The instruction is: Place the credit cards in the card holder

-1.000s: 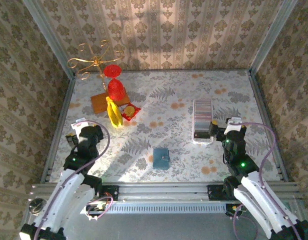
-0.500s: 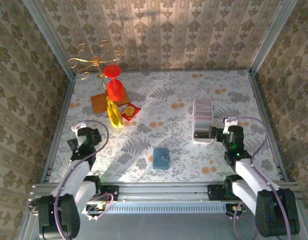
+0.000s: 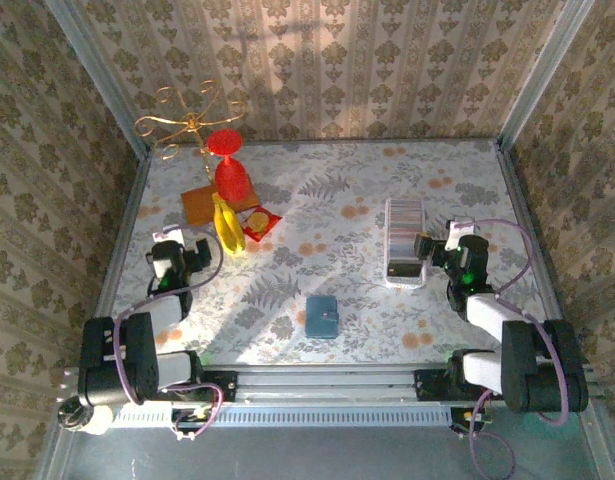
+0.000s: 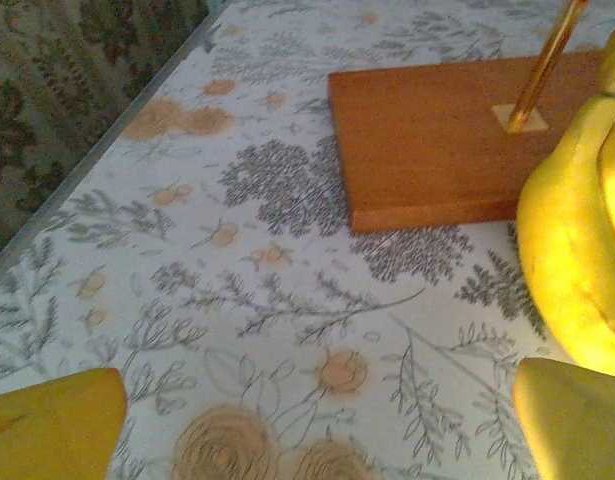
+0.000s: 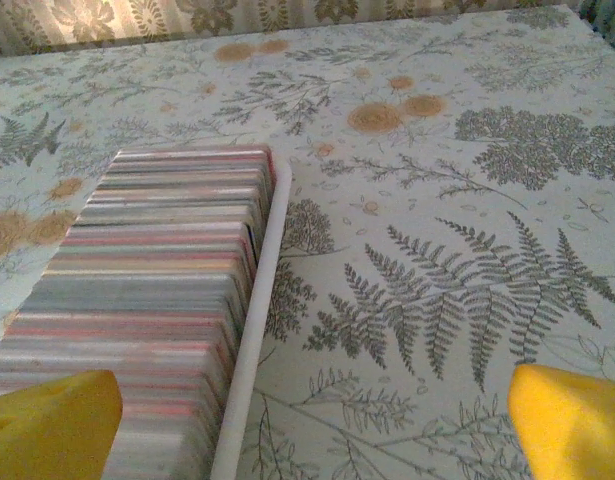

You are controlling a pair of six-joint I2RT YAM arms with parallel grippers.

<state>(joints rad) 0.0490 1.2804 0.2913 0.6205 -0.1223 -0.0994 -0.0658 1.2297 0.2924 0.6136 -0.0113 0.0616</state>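
Note:
The credit cards (image 3: 404, 232) stand on edge as a striped stack (image 5: 157, 290) in a white tray (image 5: 253, 330) at right of centre. The dark-teal card holder (image 3: 322, 316) lies flat near the table's front middle. My right gripper (image 3: 449, 250) sits just right of the tray's middle; it is open (image 5: 312, 425), one yellow fingertip (image 5: 47, 420) over the cards, the other over bare cloth. My left gripper (image 3: 173, 256) is low at the left, open (image 4: 312, 430) with nothing between its fingertips (image 4: 52, 425), facing a wooden base.
At the back left stand a wooden base (image 4: 447, 140) with a gold wire stand (image 3: 187, 125), a red goblet (image 3: 230, 175), a yellow banana (image 4: 577, 250) and a small red packet (image 3: 260, 222). Metal rails and patterned walls enclose the floral tabletop (image 3: 347, 200).
Both arms have folded down and back toward their bases, and each gripper has shifted slightly away from the front edge. Both stay open. The cards and the holder have not moved.

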